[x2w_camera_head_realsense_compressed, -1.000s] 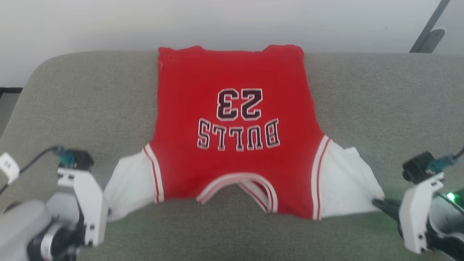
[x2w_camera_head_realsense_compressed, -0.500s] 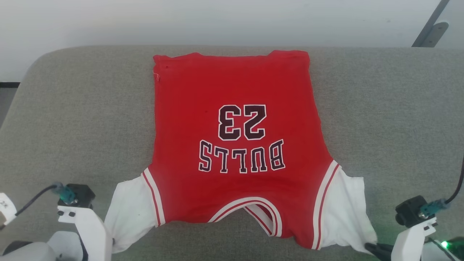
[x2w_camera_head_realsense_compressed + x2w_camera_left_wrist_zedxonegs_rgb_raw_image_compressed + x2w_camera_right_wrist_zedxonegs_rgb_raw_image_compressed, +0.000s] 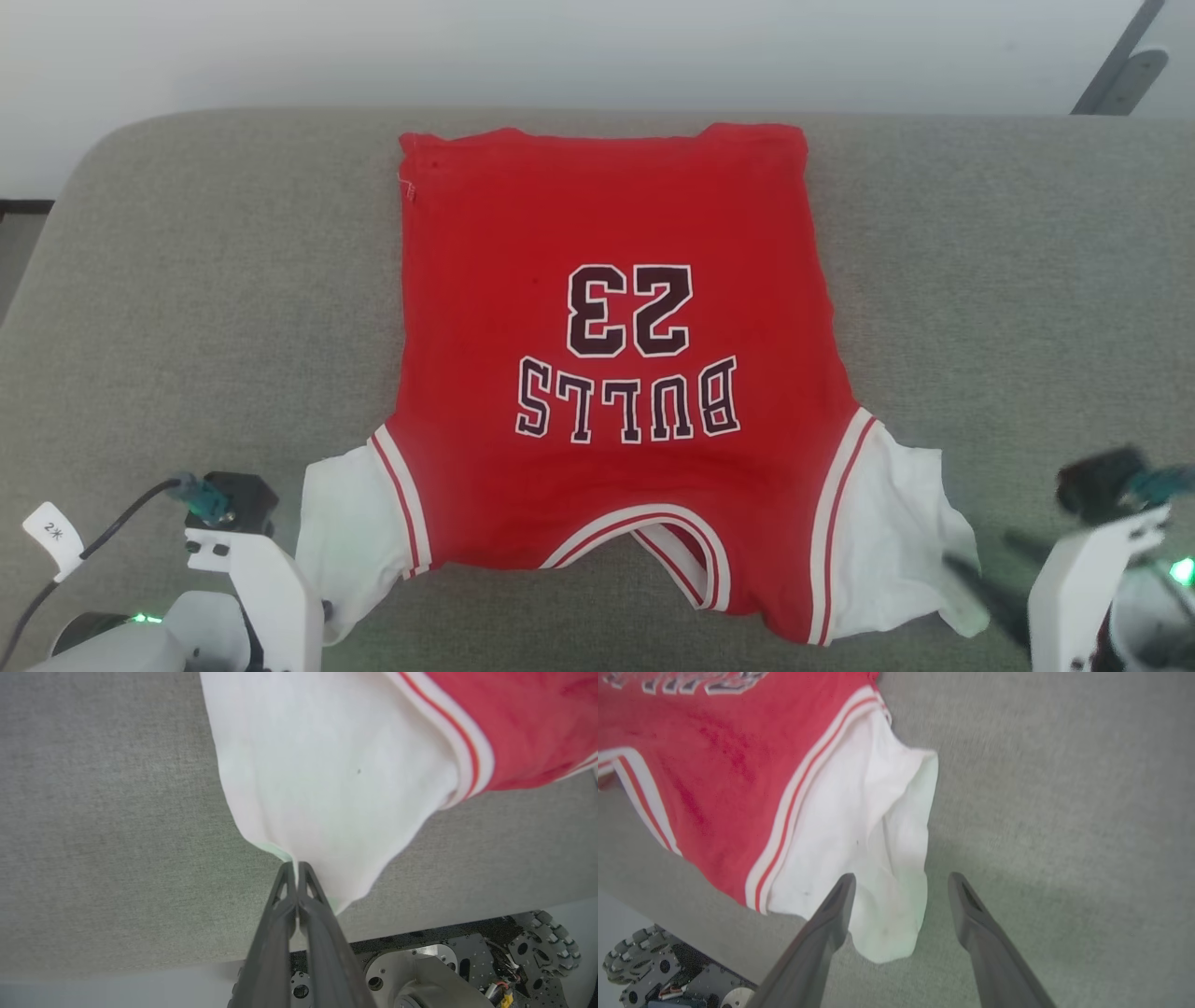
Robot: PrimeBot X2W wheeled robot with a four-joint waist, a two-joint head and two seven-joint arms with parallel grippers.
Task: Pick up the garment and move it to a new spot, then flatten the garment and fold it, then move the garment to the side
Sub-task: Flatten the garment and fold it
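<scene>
our shirt point(image 3: 607, 308) lies flat on the grey cushion point(image 3: 980, 280), collar toward us and hem toward the far edge, so its length runs straight away from us with a white sleeve at each near corner. our left hand point(image 3: 296, 865) is pressed together, pinching the tip of the left sleeve point(image 3: 327, 788). our right hand point(image 3: 901, 879) is spread wide, with the right sleeve point(image 3: 859, 858) lying loose between its fingers.

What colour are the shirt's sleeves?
The sleeves are white, edged with red-and-white stripes; the head view shows both best.
</scene>
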